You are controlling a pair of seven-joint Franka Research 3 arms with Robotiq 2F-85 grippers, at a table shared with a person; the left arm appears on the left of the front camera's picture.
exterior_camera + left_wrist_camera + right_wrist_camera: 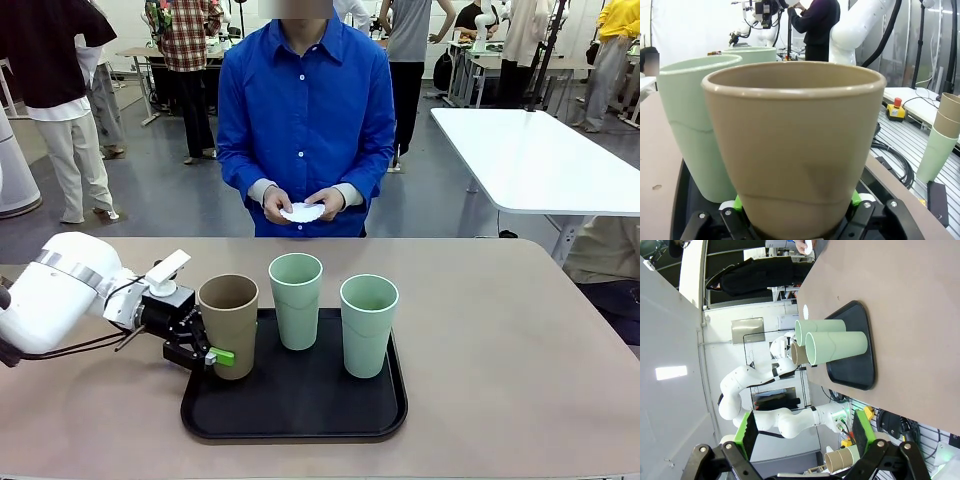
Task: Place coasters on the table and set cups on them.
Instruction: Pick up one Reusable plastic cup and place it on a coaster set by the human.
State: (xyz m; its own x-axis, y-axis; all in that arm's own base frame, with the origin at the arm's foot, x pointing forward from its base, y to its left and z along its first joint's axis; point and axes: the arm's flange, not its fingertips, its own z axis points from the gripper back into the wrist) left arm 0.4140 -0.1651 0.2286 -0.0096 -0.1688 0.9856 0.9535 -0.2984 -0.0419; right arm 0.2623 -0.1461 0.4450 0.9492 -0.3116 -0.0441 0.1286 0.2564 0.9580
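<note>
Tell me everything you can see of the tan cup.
The tall tapered handleless matte tan cup stands upright at the left end of the black rectangular tray, beside a pale mint green cup. The left gripper, green pads on either side, is shut on its lower part.

Bright, even, diffuse overhead room light: in the front view the black tray [300,425] casts only a faint, soft-edged shadow on the table [500,330], while the glossy white table [540,160] behind is close to overexposed. In the left wrist view the tan cup [795,150] stands very near the lens, slightly soft, its rim bulged by the wide angle. In the right wrist view a light panel [671,372] burns out to plain white against a dimmer wall.
</note>
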